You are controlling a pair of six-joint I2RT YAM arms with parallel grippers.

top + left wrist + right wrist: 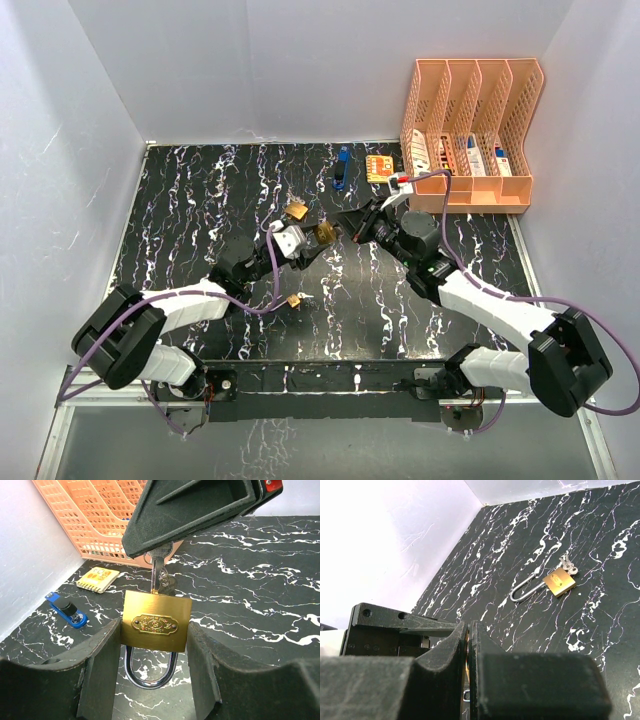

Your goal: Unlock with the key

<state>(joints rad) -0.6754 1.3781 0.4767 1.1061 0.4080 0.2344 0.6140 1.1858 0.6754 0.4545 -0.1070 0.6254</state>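
Aloft, key [158, 575] in brass padlock [157, 621]

This is a robot test cell in a lab, not a lived-in room. Plain white walls [250, 60] box in a black, white-veined counter [200, 190] on three sides. Two white-and-black arms [480, 300] trailing purple cables [272, 280] are bolted to a rail [320, 385] well behind the left claw [315, 240] and right claw [352, 222]. The props are staged office things: a peach file rack [470, 130] beyond the right claw and to its right, with a small notebook [379, 167] and a blue gadget [341, 168] just beyond it.
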